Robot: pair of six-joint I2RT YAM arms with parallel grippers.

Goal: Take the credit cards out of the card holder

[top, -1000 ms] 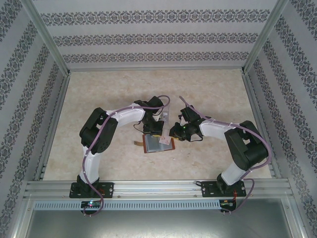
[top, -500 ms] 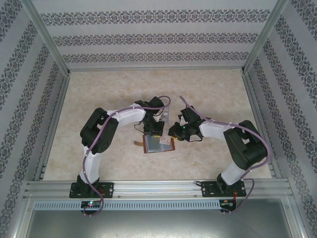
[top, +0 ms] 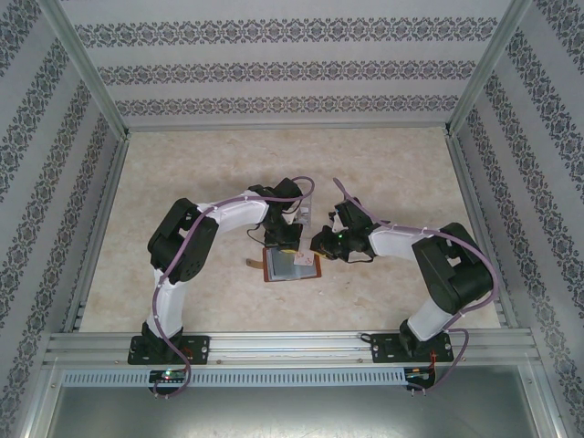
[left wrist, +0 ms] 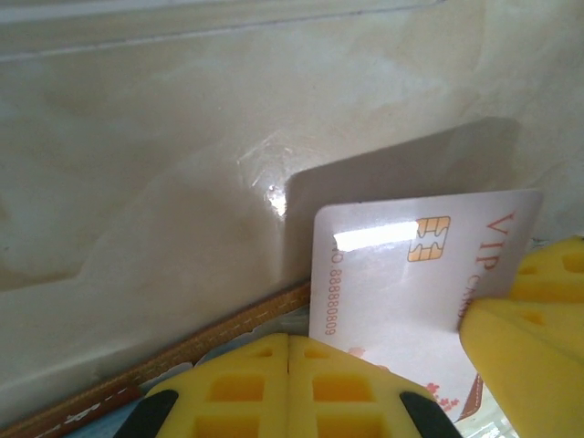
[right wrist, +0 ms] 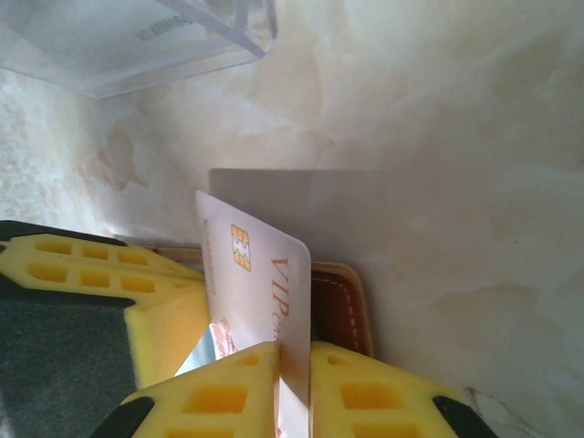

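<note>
Credit card (right wrist: 260,274) upright between right gripper's closing fingers, partly out of card holder (right wrist: 343,306) at middle of counter (top: 182,173). Left gripper (left wrist: 288,388) apparently closed, pressing on leather. Advise straight pull along pocket, no twisting.

Table (top: 182,173) is a pale beige marbled top, kinda glossy where the light hits. The brown wallet (top: 290,266) lies open and flat on it, about mid-table. A clear plastic tray (right wrist: 137,36) sits on the table too, near the wallet's far side.
</note>
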